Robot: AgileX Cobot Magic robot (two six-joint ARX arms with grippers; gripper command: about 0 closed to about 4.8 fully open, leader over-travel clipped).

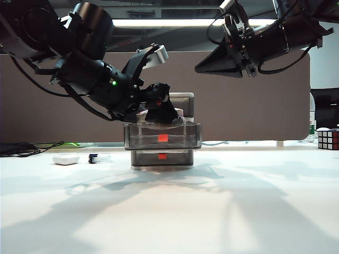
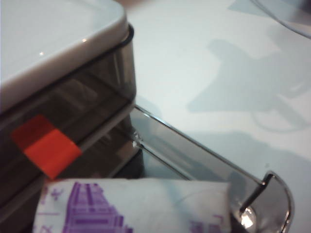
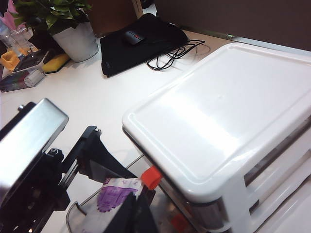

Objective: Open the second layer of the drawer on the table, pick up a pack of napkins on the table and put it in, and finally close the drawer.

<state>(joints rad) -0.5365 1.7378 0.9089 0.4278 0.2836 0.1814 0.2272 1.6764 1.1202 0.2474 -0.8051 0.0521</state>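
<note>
The drawer [image 1: 180, 98] stands mid-table, a white-framed cabinet [image 3: 218, 121]. Its second layer [image 1: 183, 136] is pulled out toward the camera, red-orange tab on its front; its smoky rim [image 2: 194, 145] shows in the left wrist view. My left gripper [image 1: 159, 108] hangs just over that open drawer, shut on the pack of napkins [image 2: 146, 204], whose purple print shows [image 3: 114, 194]. One black finger [image 3: 97, 155] of it flanks the pack. My right gripper [image 1: 212, 64] hovers high at the right, above the cabinet, its dark fingers [image 3: 136, 213] together and holding nothing.
A small white rounded case [image 1: 65, 159] and a small dark item [image 1: 94, 157] lie left of the cabinet. A Rubik's cube [image 1: 328, 139] sits at the far right. A brown partition stands behind. A potted plant [image 3: 73, 29] and a mouse on a black pad [image 3: 141, 41] lie beyond.
</note>
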